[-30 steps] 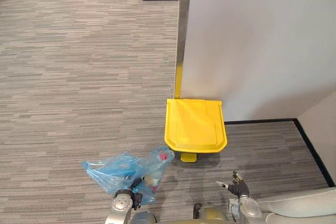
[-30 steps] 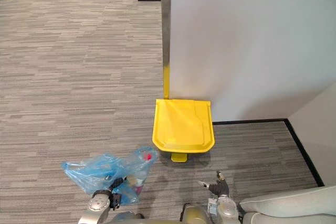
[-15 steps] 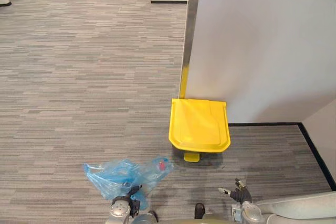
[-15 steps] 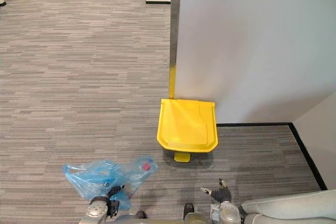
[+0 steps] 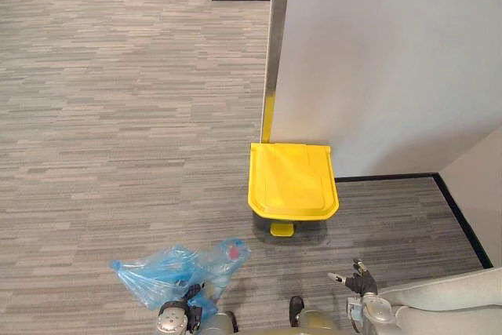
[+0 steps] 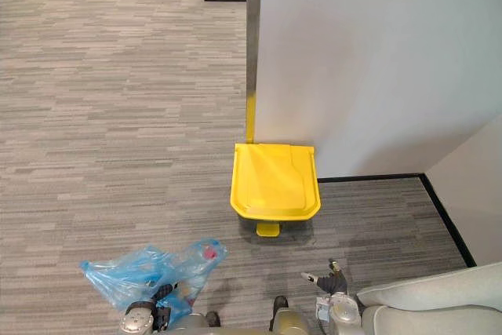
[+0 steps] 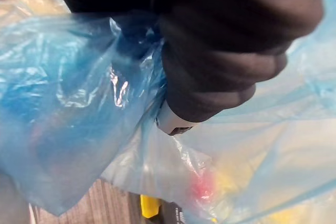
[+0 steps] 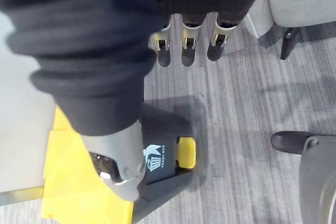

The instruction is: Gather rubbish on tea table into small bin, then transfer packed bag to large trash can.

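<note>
carpet (image 5: 118,115); left hand (image 7: 226,61) grips bag (image 5: 169,276); right wrist view: bin's dark base (image 8: 163,163)

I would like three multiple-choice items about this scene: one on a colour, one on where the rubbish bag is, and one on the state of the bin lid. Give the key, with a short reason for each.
1. What colour is the trash can lid?
A) yellow B) green C) black
2. Where is the blue bag?
A) on the trash can lid B) in the left robot hand C) on a table
3. How is the trash can lid?
A) raised B) taken off C) shut

Key:
1 A, the lid is plainly yellow.
2 B, the left robot hand is curled round the gathered top of the blue bag.
3 C, the lid lies flat and closed, with no opening showing.
</note>
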{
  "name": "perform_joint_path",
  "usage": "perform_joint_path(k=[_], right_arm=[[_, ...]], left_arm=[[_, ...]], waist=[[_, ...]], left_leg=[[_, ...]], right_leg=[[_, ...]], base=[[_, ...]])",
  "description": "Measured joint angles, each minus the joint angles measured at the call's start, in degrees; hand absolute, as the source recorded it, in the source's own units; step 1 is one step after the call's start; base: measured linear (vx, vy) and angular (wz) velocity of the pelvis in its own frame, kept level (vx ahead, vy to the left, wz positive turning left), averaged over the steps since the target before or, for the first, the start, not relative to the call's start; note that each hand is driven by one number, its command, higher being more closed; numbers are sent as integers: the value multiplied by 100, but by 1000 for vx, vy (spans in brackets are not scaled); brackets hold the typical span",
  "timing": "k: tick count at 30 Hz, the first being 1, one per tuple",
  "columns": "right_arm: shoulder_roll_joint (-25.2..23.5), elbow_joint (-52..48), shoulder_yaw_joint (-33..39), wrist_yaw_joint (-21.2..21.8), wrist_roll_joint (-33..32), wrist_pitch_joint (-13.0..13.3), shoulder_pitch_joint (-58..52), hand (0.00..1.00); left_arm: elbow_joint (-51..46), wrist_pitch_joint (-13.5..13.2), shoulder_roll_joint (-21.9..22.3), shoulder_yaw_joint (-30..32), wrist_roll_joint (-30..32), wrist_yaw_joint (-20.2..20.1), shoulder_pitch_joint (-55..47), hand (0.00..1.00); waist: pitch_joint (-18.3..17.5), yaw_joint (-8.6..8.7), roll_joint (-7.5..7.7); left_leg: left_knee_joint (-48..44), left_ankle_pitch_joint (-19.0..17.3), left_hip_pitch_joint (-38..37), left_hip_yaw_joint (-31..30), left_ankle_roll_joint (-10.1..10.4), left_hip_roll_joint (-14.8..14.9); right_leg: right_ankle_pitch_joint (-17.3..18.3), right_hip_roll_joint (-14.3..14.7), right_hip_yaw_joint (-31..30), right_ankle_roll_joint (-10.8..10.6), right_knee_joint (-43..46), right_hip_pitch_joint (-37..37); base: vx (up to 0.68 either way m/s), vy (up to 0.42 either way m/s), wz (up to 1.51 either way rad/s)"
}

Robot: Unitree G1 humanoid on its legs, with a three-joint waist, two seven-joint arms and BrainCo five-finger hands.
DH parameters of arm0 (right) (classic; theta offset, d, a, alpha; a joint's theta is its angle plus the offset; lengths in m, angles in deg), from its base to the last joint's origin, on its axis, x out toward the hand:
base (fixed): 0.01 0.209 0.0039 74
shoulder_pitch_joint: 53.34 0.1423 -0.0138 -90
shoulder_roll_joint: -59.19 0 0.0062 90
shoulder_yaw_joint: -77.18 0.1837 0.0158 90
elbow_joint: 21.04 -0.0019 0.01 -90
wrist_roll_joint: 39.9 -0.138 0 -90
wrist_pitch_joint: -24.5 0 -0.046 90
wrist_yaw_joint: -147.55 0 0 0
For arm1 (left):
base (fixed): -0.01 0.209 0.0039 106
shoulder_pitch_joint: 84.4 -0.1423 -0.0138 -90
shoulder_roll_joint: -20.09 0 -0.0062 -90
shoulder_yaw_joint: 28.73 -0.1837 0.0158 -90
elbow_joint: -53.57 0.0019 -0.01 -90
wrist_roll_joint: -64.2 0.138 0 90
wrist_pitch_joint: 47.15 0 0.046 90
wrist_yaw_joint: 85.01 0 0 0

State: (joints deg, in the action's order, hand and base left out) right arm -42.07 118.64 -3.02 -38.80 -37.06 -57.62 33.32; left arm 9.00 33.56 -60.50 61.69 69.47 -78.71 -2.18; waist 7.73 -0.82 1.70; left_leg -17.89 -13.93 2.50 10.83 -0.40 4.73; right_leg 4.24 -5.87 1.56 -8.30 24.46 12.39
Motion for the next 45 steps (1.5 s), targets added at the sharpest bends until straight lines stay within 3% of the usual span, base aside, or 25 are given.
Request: perform_joint_path(k=[2, 5, 6, 8, 9, 10, 13, 15, 17, 19, 21, 27, 33, 37, 39, 45], right_arm=[[-62, -198, 25, 4, -1, -2, -129, 0], [-160, -281, 71, -1, -15, -60, -149, 0], [-160, -374, 86, -10, -50, -73, -186, 0], [-157, -396, 102, -28, -56, -99, -190, 0], [-105, -417, 121, -29, -57, -122, -200, 0], [-59, -573, 203, -30, -62, -160, -262, 0], [-137, -912, 457, -6, -134, -164, -370, 0], [-212, -978, 747, 9, -253, -181, -605, 0], [-214, -974, 774, 18, -301, -206, -526, 0], [-280, -982, 770, 38, -374, -202, -356, 0], [-324, -959, 757, 40, -457, -200, -315, 0], [-327, -575, 239, 59, -462, -189, -88, 0], [-301, -630, -560, 139, -444, -181, 314, 0], [-155, -1083, -1098, 130, -344, -146, 791, 0], [-18, -1196, -1282, 99, -215, -128, 1179, 0], [460, -1216, -1539, 4, 30, -51, 2104, 0]], left_arm=[[-193, -4, 49, -29, -2, 2, 74, 100], [-215, 2, -61, -72, -4, 14, 322, 100], [-223, 3, -46, -79, -4, 15, 416, 100], [-332, -4, -13, -72, -5, 23, 453, 100], [-331, 5, 14, -93, -3, 27, 510, 100], [-352, -4, 108, -153, -3, 26, 575, 100], [-446, -4, 153, -283, 4, 4, 697, 100], [-449, -9, 187, -323, 3, 2, 669, 100], [-448, -9, 212, -323, 4, 0, 701, 100], [-451, -7, 257, -319, 4, -3, 773, 100], [-523, -7, 336, -311, 4, -12, 855, 100], [-562, -8, 295, -207, 4, -35, 735, 100], [-563, -7, 127, -212, 4, -100, 554, 100], [-646, -7, 11, -264, 20, -110, 510, 100], [-771, -10, -47, -336, 50, -110, 500, 100], [-947, -128, -95, -504, 59, -123, 528, 100]], waist=[[166, 3, -66], [302, 7, 123], [323, 15, 133], [376, 11, 190], [388, 12, 137], [420, -3, -73], [448, 46, -163], [415, 85, -170], [405, 100, -225], [385, 181, -255], [371, 194, -260], [235, 187, -211], [-9, 143, -191], [-44, 111, -242], [-39, -16, -250], [-4, -18, -293]], left_leg=[[-317, -237, -103, -69, -88, 101], [-833, -720, -253, -164, -43, 137], [-1062, -935, -243, -176, 13, 170], [-1350, -1278, -409, -237, 159, 152], [-1498, -1538, -562, -354, 263, 222], [-1445, -1643, -656, -450, 310, 359], [-972, -1555, -955, -588, 445, 410], [-914, -1499, -1315, -861, 524, 437], [-1030, -1355, -1263, -973, 572, 548], [-986, -1006, -1083, -1005, 671, 669], [-746, -894, -1079, -1059, 772, 720], [-179, -836, -1074, -1087, 869, 720], [-8, -832, -485, -1337, 871, 772], [167, -652, -237, -1554, 988, 832], [345, -416, -145, -1626, 1027, 850], [582, -245, 86, -1827, 1119, 930]], right_leg=[[299, 43, 152, 84, 860, 483], [177, -22, 389, 163, 148, 1016], [31, -15, 613, 144, -396, 1094], [77, -17, 706, 138, -658, 1100], [-265, 58, 592, 373, -389, 1097], [-60, 205, 630, 299, -74, 1156], [491, 205, 627, 354, 823, 1417], [1017, 161, 691, 553, 1552, 1374], [1180, 217, 782, 660, 1667, 1388], [1112, 324, 872, 784, 1343, 1347], [1087, 340, 961, 821, 1221, 1336], [945, 280, 1086, 806, 967, 1407], [735, 286, 1283, 721, 707, 1788], [639, 360, 1293, 780, 564, 1928], [529, 378, 1340, 788, 383, 1953], [421, 395, 1407, 735, 221, 2065]], base=[[96, 36, 10], [176, -57, 22], [229, -128, 25], [298, -152, 26], [425, -167, 24], [526, -164, 21], [403, -123, 31], [427, -150, 32], [368, -163, 0], [283, -164, 2], [188, -107, 19], [16, -20, 16], [-81, -41, 24], [-59, -82, 28], [-58, -104, 21], [-71, -66, 25]])
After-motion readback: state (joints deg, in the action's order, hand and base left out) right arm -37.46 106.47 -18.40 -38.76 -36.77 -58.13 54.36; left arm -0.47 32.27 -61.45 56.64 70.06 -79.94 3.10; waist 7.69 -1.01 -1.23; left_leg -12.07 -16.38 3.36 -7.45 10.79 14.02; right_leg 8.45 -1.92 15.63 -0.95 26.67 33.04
